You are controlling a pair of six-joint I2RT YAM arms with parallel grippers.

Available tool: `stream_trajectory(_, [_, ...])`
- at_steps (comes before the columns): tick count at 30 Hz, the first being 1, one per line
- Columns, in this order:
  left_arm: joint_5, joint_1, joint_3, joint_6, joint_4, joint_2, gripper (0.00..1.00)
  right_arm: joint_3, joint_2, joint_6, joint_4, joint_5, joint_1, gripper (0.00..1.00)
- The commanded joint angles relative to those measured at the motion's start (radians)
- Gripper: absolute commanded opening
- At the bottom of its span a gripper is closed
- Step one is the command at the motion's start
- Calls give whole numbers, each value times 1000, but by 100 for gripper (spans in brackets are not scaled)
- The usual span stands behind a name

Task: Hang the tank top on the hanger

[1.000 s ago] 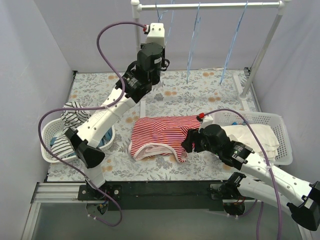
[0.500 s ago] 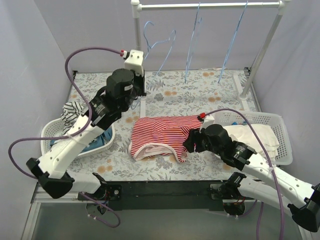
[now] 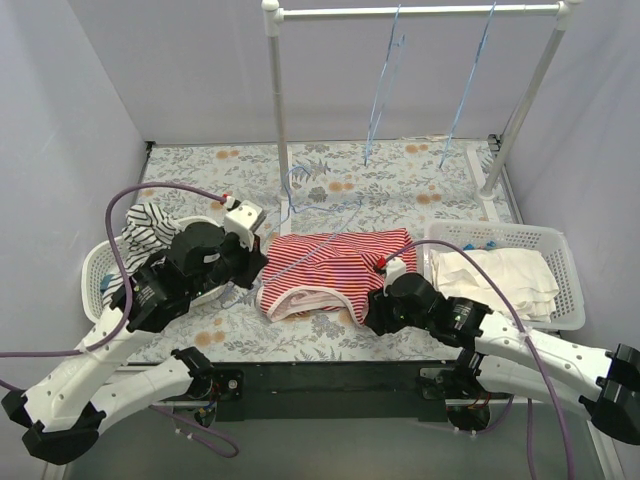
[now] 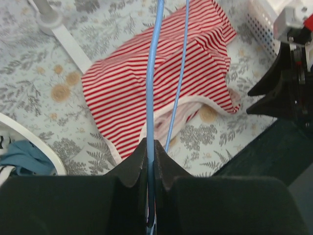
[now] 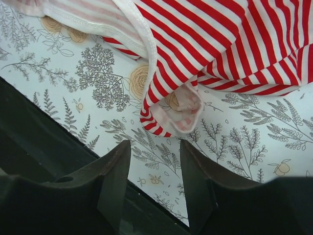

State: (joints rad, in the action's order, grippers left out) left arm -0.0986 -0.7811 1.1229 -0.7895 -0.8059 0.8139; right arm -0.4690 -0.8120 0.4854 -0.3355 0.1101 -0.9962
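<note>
- Two arms are at work here: the left gripper is clamped tight on the hanger, holding its blue wire over the tank top
- The tank top lies rumpled on the table, between the left basket and the right basket, and no part of it is on the hanger yet
- The right gripper hovers with its jaws spread and nothing between them, just off the garment's near right corner
- My read is that threading is about to start, with the hanger still well above the cloth and the cloth not lifted
- The next move, I'd say, calls for the right gripper to drop and pinch that trimmed edge, one layer only, so that an opening gapes for the hanger's arm to slide in
- The left wrist view gives the pinch on the wire and two blue strands crossing the stripes, while from overhead the hanger is only a faint line
- The right wrist view gives the folded corner with its pale trim, dead ahead of the open jaws, which the overhead view hides beneath the arm
- Only the overhead view takes in the rail at the back, where the spare hangers dangle
</note>
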Motion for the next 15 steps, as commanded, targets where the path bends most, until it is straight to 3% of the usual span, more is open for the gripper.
stream_trajectory(1, [97, -4, -26, -16, -53, -45, 0, -10, -38, -42, 84, 102, -27, 52])
stream_trajectory(5, [142, -4, -52, -20, -64, -84, 0, -40, -125, -74, 124, 85, -30, 53])
stream_trajectory(15, [77, -4, -74, -45, -64, -110, 0, -117, -259, -99, 184, 56, -30, 54])
